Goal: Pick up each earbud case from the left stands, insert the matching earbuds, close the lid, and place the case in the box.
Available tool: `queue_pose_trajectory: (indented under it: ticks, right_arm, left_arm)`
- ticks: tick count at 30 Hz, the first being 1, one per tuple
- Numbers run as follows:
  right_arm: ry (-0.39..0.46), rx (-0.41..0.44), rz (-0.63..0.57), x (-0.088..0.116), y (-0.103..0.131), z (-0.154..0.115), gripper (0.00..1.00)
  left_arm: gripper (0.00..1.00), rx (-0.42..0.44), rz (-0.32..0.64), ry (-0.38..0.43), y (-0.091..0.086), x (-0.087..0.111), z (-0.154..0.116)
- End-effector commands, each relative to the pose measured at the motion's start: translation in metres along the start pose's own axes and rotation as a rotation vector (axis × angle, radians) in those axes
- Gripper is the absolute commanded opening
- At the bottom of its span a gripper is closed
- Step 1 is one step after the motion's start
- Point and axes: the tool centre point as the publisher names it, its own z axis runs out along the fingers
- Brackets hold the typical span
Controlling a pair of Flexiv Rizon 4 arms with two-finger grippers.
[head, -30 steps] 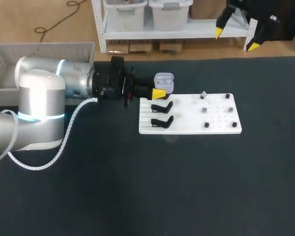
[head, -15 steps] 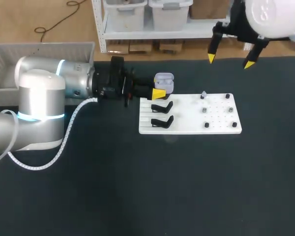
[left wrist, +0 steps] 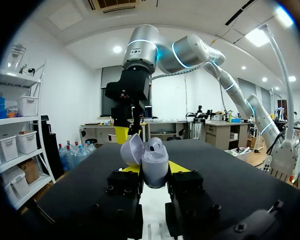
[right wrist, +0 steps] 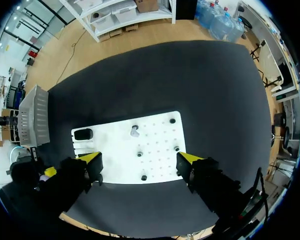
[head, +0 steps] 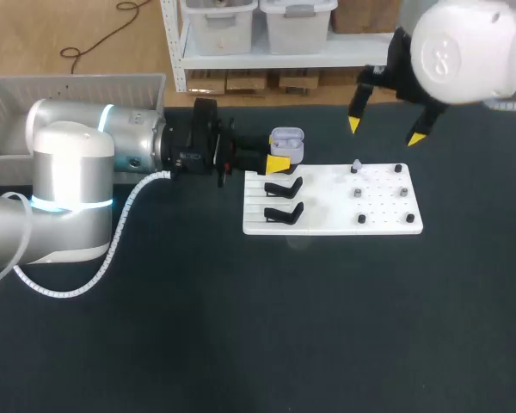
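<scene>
Lilac-grey earbud case (head: 286, 143), lid open, clamped in left pincer (head: 280, 157) at left end of white board (head: 387, 219). Right pincer (head: 384, 131) spread wide, empty, above board.

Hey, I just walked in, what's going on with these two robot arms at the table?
The left gripper is shut on an earbud case, lid open, at the far left corner of the white board. The right gripper hovers open above the board's far edge, near a small pale piece that looks like an earbud. Two black stands on the board hold no case. The grey box sits off to the left.
</scene>
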Motion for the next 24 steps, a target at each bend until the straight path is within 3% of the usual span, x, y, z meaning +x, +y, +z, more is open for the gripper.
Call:
queue_pose_trajectory:
  ticks: [1, 5, 7, 10, 24]
  right_arm:
    - [0.006, 0.010, 0.020, -0.003, -0.001, 0.017, 0.87]
    - [0.011, 0.015, 0.042, -0.006, -0.004, 0.028, 0.81]
    - [0.017, 0.012, 0.053, -0.007, -0.005, 0.032, 0.84]
    - [0.023, -0.001, 0.059, -0.007, -0.005, 0.032, 1.00]
    - [0.022, -0.009, 0.057, -0.008, -0.004, 0.024, 1.00]
  left_arm:
    - [0.00, -0.002, 0.002, -0.002, 0.000, 0.001, 0.000]
    - [0.00, -0.002, 0.002, -0.002, 0.000, 0.001, 0.000]
    - [0.00, -0.002, 0.002, -0.002, 0.000, 0.001, 0.000]
    - [0.00, -0.002, 0.002, -0.002, 0.000, 0.001, 0.000]
    - [0.00, -0.002, 0.002, -0.002, 0.000, 0.001, 0.000]
